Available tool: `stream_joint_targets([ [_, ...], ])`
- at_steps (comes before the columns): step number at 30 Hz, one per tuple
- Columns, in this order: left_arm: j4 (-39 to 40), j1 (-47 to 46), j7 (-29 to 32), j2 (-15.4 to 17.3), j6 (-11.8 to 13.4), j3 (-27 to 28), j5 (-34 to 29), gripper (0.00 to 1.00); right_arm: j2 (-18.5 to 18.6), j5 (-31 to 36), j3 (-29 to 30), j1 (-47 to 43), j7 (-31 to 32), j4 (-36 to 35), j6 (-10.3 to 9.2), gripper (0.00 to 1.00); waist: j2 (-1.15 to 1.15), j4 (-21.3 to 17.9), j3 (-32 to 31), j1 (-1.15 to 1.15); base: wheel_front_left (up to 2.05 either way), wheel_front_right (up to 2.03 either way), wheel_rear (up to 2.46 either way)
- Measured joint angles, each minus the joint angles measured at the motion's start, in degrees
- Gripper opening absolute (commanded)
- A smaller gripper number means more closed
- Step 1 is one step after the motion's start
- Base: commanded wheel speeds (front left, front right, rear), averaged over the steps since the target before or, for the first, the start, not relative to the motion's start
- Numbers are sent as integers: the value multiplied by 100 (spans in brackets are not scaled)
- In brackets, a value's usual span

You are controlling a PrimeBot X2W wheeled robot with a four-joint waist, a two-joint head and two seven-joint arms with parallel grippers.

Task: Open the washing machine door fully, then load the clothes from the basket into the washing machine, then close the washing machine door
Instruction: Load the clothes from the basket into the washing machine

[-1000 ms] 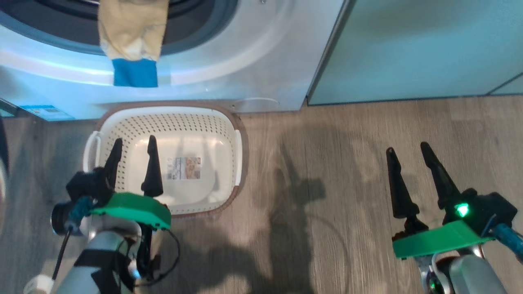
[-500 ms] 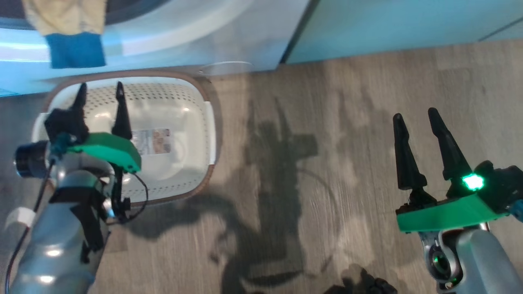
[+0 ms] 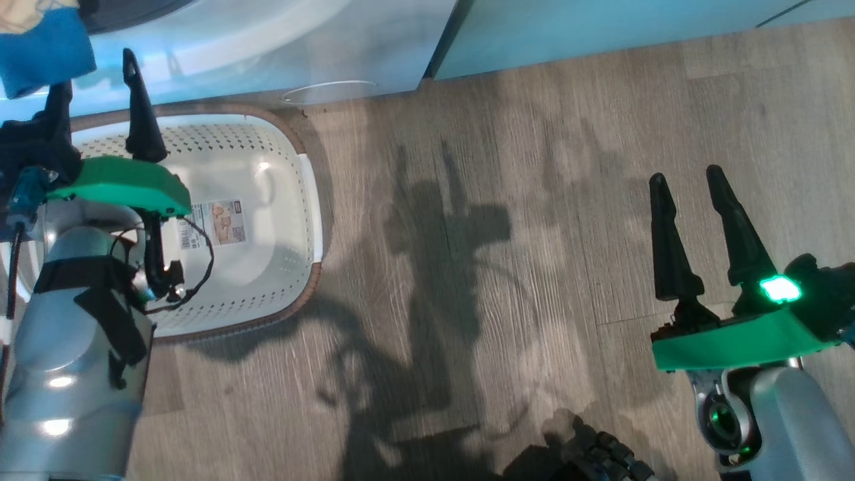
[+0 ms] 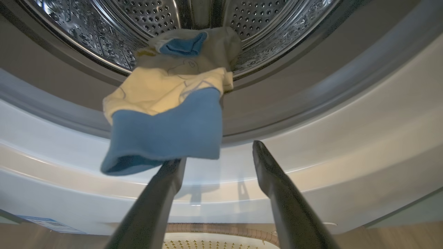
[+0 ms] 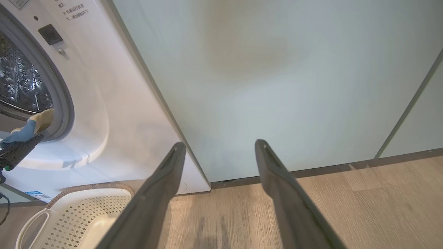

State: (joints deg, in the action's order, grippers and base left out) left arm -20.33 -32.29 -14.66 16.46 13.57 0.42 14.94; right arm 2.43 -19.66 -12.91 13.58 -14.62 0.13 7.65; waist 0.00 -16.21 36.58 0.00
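Nearest, at four o'clock in the head view, the right gripper (image 3: pixel 687 179) hovers over the grey wood-look floor (image 3: pixel 601 100), its two long dark fingers spread wide with nothing between them. Its own camera faces the pale green cabinet front (image 5: pixel 277 86), so it seems to have no part in this step and is best kept clear. At nine o'clock the small rectangular cream perforated basket with the brown rim (image 3: pixel 311 200) sits just beside the machine's foot. Only a label shows in its bottom, so I judge the loading all but done. Over its far rim, at ten o'clock, the left gripper (image 3: pixel 93 73) points at the big white front-loading washing machine (image 3: pixel 280 33), fingers wide and empty. From the left wrist, the soft pale yellow and bright blue clothes (image 4: pixel 166 128) lie half inside the steel drum (image 4: pixel 104 31). Their blue end droops over the grey ring of the mouth (image 4: pixel 294 79) toward seven o'clock, right by one fingertip, though I cannot tell whether it touches. The step is likely to get that end inside. Come under the blue hem, pinch both layers, lift clear of the ring, carry toward twelve o'clock and release deep in the drum. Cloth left on the ring would be caught by the washing machine door.
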Motion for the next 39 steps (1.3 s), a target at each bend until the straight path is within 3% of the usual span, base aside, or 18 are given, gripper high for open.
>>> stream_joint_targets([
  [12,660,122,-4,-750,-644,1072,-2,100,0,1,-13,3,0,-5,0,100,0,97,-11,0,0,0,0],
  [16,612,148,-4,-1173,-1029,1631,542,100,0,1,-30,9,0,-5,0,100,0,107,-25,0,0,0,0],
  [23,218,104,-4,-1287,-1501,2149,673,100,0,1,-40,10,0,-5,0,100,0,87,-61,0,0,0,0],
  [24,170,66,-4,-1300,-1536,2199,669,80,0,1,-37,10,0,-5,0,100,0,82,-65,0,0,0,0],
  [26,81,-25,-4,-1321,-1604,2279,593,0,0,1,-40,10,0,-5,0,100,0,73,-75,0,0,0,0],
  [33,86,-104,-5,-1312,-1694,2269,-67,0,0,1,-33,9,0,-7,0,100,0,81,-112,0,0,0,0],
  [39,279,-106,165,-921,-1802,1764,-658,0,0,-103,-41,8,0,-30,0,100,0,68,-116,0,0,0,0],
])
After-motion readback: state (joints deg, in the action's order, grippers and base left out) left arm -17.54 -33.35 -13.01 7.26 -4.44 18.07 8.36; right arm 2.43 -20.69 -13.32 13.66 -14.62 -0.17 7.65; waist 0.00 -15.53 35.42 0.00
